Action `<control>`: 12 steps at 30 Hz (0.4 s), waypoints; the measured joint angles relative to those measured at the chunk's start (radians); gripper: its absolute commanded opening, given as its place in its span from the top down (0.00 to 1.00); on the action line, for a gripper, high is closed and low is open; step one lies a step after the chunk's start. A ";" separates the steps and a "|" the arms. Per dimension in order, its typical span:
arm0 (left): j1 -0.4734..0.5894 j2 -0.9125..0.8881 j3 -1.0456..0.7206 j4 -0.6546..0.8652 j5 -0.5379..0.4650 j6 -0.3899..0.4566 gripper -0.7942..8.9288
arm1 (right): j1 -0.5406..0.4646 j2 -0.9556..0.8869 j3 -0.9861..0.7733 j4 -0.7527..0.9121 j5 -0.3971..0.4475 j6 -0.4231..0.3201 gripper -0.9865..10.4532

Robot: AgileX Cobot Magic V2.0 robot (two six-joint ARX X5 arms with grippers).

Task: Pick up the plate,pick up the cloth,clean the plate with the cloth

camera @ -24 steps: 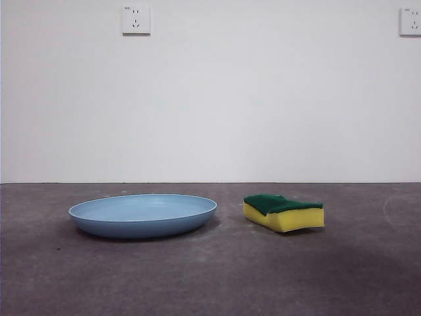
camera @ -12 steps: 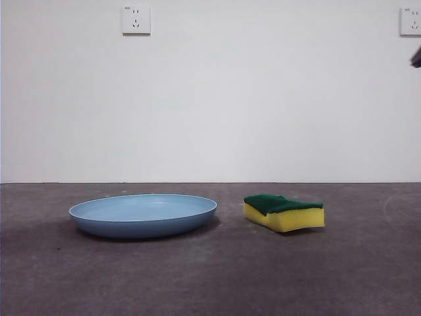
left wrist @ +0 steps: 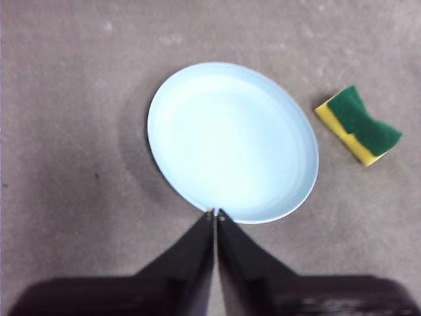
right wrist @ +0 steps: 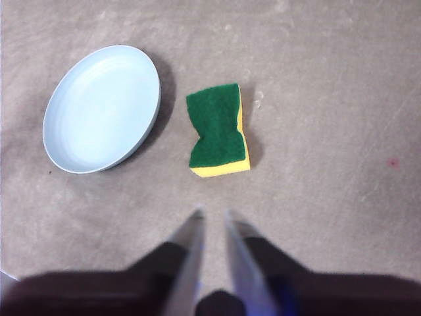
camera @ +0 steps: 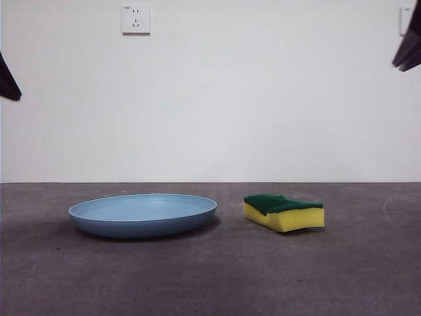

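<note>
The light blue plate lies flat on the grey table, the sponge just beside it, not touching. The plate looks thin, stiff and light, likely slick; its raised rim seems the only hold. The sponge should be soft and easily pinched across its sides. The left gripper hangs up and to the left of the plate, jaws shut on nothing. The right gripper, up and to the right of the sponge, is parted slightly and empty.

Left claw closed, right claw parted.
</note>
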 measured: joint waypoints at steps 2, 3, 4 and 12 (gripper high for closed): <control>0.000 0.026 0.000 0.000 -0.001 0.002 0.55 | 0.000 0.004 0.003 0.000 0.000 -0.006 0.59; 0.000 0.038 0.000 0.012 -0.001 0.002 0.56 | 0.000 0.003 0.003 -0.001 0.000 -0.007 0.58; 0.000 0.048 0.000 0.036 -0.001 0.001 0.56 | 0.000 0.003 0.003 -0.001 0.000 -0.007 0.58; 0.000 0.378 0.102 0.145 -0.001 -0.029 0.56 | 0.001 0.003 0.003 -0.001 0.000 -0.007 0.58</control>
